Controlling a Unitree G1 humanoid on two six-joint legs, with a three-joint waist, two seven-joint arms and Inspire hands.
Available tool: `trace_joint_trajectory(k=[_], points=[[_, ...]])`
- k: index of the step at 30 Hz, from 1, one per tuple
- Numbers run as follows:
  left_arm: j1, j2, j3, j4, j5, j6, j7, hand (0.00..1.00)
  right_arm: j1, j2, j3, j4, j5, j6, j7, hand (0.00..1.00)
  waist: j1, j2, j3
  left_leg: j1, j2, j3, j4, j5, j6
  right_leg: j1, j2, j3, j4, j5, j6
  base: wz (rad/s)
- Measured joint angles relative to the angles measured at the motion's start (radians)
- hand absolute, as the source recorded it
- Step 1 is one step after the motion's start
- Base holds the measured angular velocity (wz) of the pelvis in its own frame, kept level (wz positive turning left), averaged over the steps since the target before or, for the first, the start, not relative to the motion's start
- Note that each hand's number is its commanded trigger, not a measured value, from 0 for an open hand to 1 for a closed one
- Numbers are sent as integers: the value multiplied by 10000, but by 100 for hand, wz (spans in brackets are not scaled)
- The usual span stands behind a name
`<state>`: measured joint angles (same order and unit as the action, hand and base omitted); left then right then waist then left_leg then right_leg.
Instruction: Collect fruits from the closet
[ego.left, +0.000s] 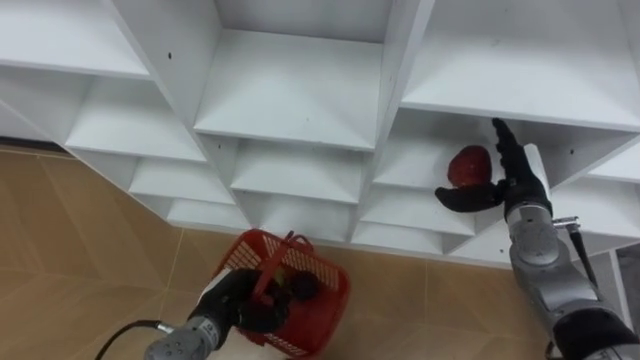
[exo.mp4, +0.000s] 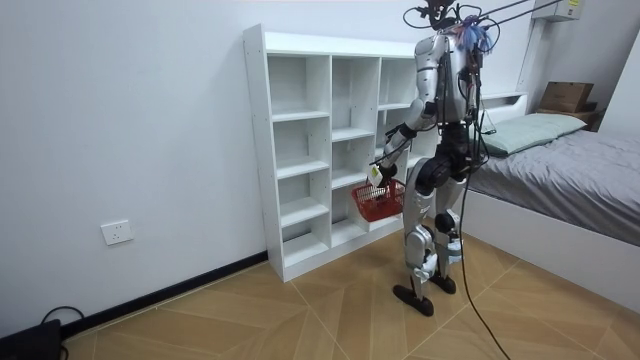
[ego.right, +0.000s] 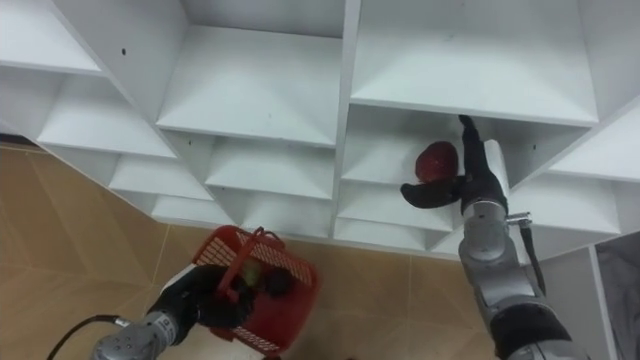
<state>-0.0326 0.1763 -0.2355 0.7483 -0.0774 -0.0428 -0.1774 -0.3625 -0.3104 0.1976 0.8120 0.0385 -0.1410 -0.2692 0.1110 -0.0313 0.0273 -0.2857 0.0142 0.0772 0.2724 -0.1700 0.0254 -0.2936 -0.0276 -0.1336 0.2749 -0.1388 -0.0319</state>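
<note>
Fruit (ego.left: 468, 165), round and dark red, is sitting in a compartment of the white closet (ego.left: 290, 90), in the column on my right, just under one of the shelf boards. I am reaching my right hand (ego.left: 512, 185) up into that same compartment: the fingers are pointing straight up just to the right of the red piece, and the thumb is stretching out sideways beneath it. The hand is spread wide and is not closing on anything; whether the thumb is actually touching the skin I cannot tell from here. My forearm is rising from the lower right, in front of the lower shelves. Down at my lower left I am carrying a red plastic basket (ego.left: 318, 312) with mesh walls, and my left hand (ego.left: 240, 305) is curling round its handle, holding it above the wooden floor (ego.left: 80, 230) in front of the bottom row of compartments. Inside the basket some dark fruits (ego.left: 300, 288) are lying against the bottom; there may be a greenish one among them, though the mesh and handle are partly covering it. In the room view I am standing upright and close to the closet, facing its right-hand column, with the basket hanging at about hip height, a bed (exo.mp4: 570, 170) lying off to that view's right and a wall socket (exo.mp4: 117, 232) showing low on the wall at its left.
</note>
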Motion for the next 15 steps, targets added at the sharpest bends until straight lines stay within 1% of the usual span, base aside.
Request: trace_joint_trajectory(k=[15], points=[[-40,0,-54,0,-77,-1,8,100,0,0,0,0,4,0,12,0,-2,-17,16,-24,-2,1,0,1,0,-24,-4,1,1,0,0,0]])
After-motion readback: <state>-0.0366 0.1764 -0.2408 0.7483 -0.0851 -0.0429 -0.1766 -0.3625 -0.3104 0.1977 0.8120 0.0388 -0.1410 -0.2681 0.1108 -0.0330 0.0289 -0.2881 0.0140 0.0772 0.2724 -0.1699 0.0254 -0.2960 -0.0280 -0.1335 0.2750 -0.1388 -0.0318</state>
